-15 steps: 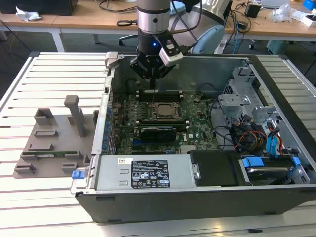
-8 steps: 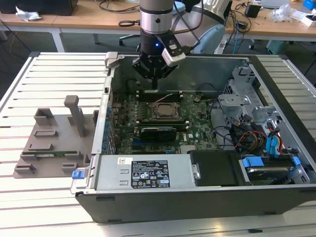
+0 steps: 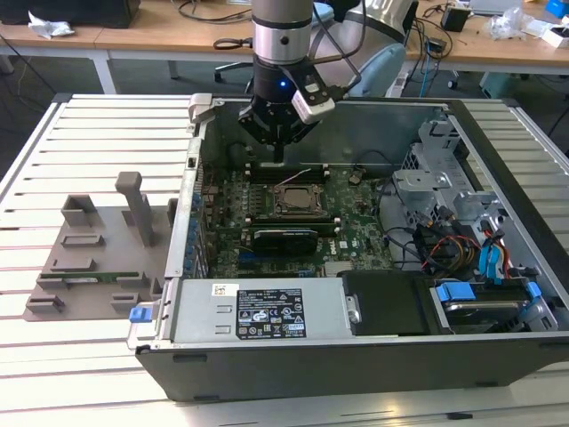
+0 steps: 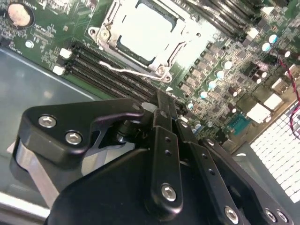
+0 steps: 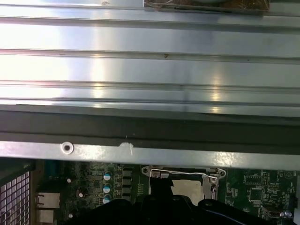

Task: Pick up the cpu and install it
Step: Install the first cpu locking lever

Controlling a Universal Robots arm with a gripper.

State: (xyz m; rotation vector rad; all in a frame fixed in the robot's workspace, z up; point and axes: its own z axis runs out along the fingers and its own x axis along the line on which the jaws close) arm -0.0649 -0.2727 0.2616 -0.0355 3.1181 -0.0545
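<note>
Your gripper [image 3: 278, 153] hangs over the far edge of the motherboard [image 3: 356, 227], fingers pinched together and empty. The cpu [image 4: 143, 29] already sits in its socket [image 3: 294, 200], so nothing appears left to carry.

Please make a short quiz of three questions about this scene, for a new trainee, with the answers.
1. True or false: the cpu lies in the motherboard socket.
2. Where is the gripper relative to the cpu? A) above, at the far side B) over the grey holder
3. What lies on the grey holder at the exterior view's left?

Key:
1. True; its silver top shows inside the frame in the second wrist view.
2. A.
3. A long green memory stick.
</note>
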